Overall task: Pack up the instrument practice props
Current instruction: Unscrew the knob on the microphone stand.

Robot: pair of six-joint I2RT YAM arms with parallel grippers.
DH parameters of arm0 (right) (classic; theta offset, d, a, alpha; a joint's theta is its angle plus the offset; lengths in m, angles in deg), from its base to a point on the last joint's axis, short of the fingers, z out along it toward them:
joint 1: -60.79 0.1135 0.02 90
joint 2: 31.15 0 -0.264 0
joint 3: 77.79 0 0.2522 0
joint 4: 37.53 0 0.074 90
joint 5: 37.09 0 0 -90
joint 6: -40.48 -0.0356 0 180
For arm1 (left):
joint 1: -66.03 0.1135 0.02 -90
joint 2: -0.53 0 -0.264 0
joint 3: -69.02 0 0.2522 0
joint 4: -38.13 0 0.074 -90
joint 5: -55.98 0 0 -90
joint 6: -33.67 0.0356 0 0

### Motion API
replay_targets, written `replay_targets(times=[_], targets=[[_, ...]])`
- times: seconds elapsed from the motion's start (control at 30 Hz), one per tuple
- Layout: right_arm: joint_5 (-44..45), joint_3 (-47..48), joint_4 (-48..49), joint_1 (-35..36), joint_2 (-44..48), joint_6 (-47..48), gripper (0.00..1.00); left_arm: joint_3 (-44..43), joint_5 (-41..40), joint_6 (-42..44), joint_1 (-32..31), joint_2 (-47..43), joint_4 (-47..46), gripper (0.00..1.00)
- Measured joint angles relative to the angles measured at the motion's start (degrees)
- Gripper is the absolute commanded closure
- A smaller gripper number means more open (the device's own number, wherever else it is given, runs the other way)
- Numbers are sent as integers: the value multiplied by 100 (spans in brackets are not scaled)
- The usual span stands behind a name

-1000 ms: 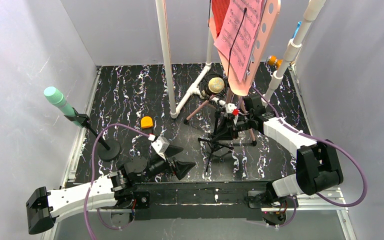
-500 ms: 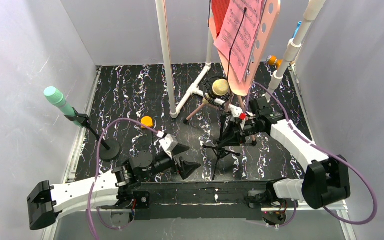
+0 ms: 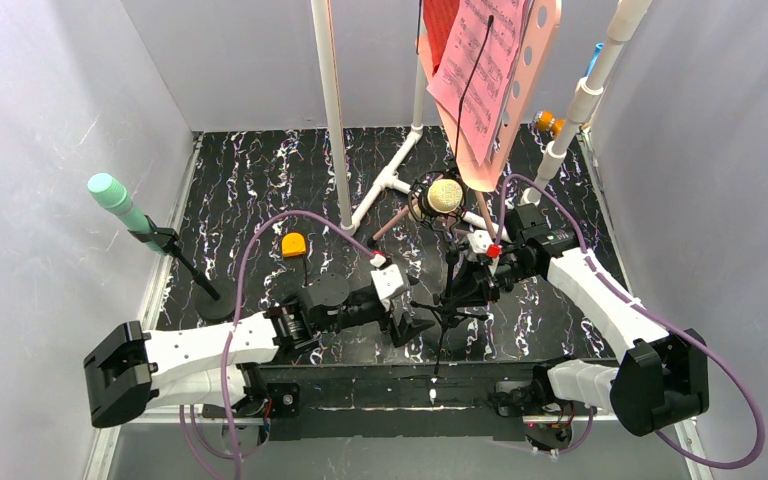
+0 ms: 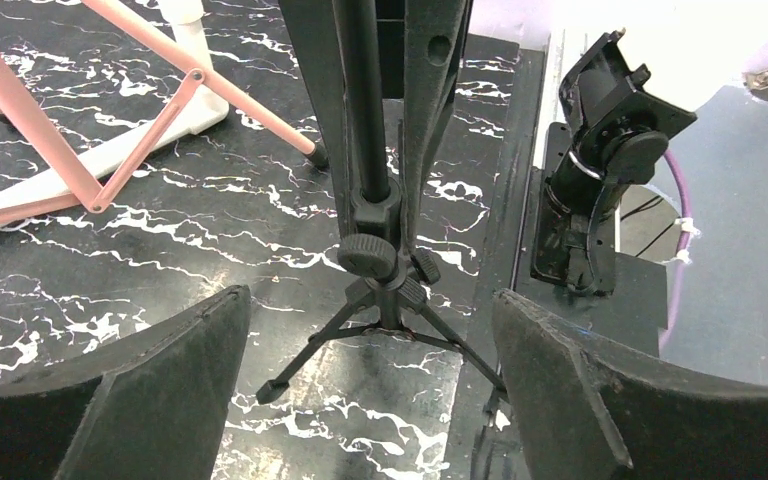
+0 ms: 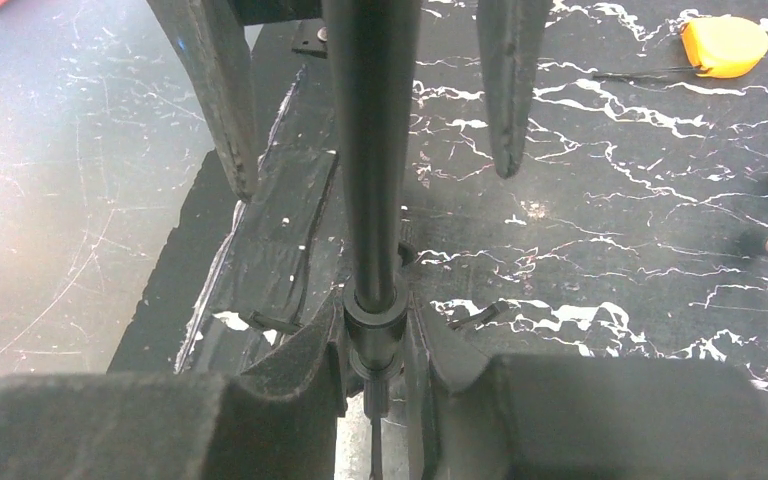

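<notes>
Front and centre, my right pincer (image 5: 373,370) is clamped on the stand pole (image 5: 372,150) under the yellow microphone (image 3: 446,194); my left pincer (image 4: 370,300) gapes wide at its tripod (image 4: 380,335). Nothing seems packed yet: pink music stand (image 3: 475,172) and mint-green microphone (image 3: 112,196) look untouched.

Lit brightly and evenly from overhead in the top view, with faint, soft shadows on the black marbled floor (image 3: 260,180). Pale and slightly washed on the white walls (image 3: 50,150) and white pipe (image 3: 335,110). In the left wrist view, blown out to white at the upper right corner; sharp on the black stand pole (image 4: 360,120), soft and dark on the fingers (image 4: 150,400) of the left gripper (image 4: 367,300). In the right wrist view, blurred on the same pole close to the lens and on the dark right gripper (image 5: 375,345); crisp on the floor beyond.
</notes>
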Motion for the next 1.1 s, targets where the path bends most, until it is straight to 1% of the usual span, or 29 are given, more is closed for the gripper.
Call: replay_targets(times=[0.07, 0.17, 0.47, 0.53, 0.7, 0.9, 0.97, 1.1], targets=[[39, 0, -63, 4, 0, 59, 99, -85, 13, 74, -2, 179, -24, 14], [74, 0, -111, 11, 2, 129, 99, -120, 31, 146, -2, 310, -92, 22], [98, 0, -111, 11, 2, 170, 99, -155, 120, 164, -2, 601, -372, 36], [96, 0, -109, 11, 2, 166, 99, -157, 136, 157, -2, 686, -433, 43], [98, 0, -92, 11, 2, 146, 99, -162, 140, 120, -2, 852, -562, 56], [98, 0, -74, 11, 2, 122, 99, -162, 138, 120, -2, 887, -686, 58], [98, 0, -72, 11, 2, 107, 99, -162, 136, 120, -2, 892, -713, 61], [98, -4, -72, 11, 2, 61, 99, -162, 136, 109, -2, 922, -804, 77]])
